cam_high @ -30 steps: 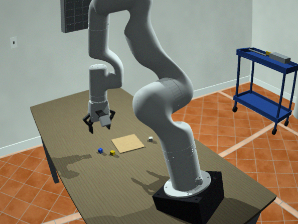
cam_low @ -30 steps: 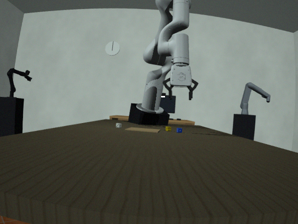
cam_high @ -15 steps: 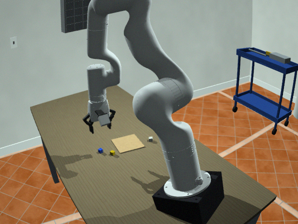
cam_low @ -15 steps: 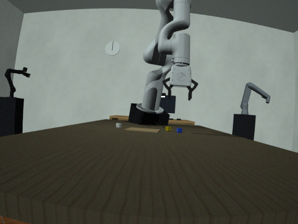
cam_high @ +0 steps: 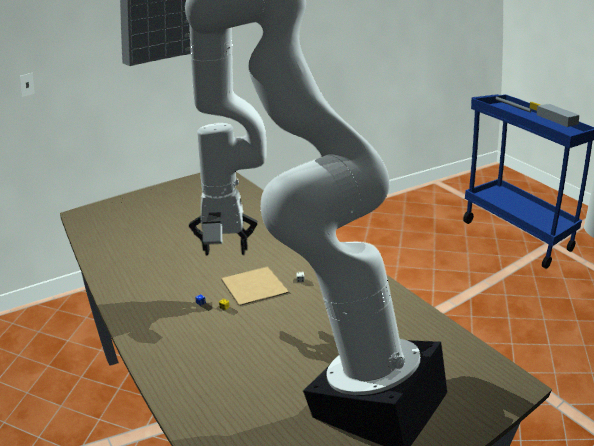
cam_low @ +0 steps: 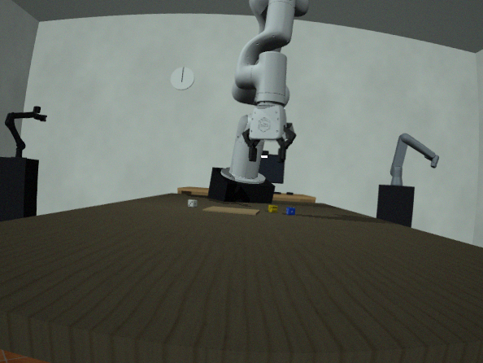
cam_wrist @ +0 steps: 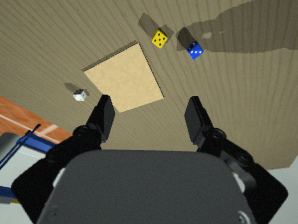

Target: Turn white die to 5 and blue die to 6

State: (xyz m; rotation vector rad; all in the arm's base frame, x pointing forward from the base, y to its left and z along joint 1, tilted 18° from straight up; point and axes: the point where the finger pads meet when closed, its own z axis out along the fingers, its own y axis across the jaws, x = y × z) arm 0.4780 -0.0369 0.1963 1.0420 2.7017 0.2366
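A tan mat [cam_high: 255,285] lies flat on the brown table; it also shows in the wrist view [cam_wrist: 125,77] and in the exterior view [cam_low: 231,210]. The white die [cam_high: 300,276] [cam_wrist: 80,95] [cam_low: 192,203] sits on the table right of the mat, off it. The yellow die [cam_high: 224,303] [cam_wrist: 160,38] and the blue die [cam_high: 200,299] [cam_wrist: 195,50] sit on the table left of the mat, close together but apart. My gripper [cam_high: 223,248] [cam_low: 267,152] hangs open and empty high above the table, beyond the mat [cam_wrist: 152,117].
The arm's black base [cam_high: 380,392] stands at the table's near right end. A blue cart [cam_high: 530,170] stands on the tiled floor to the right. Two other arms on black pedestals [cam_low: 394,203] [cam_low: 18,183] stand beyond the table.
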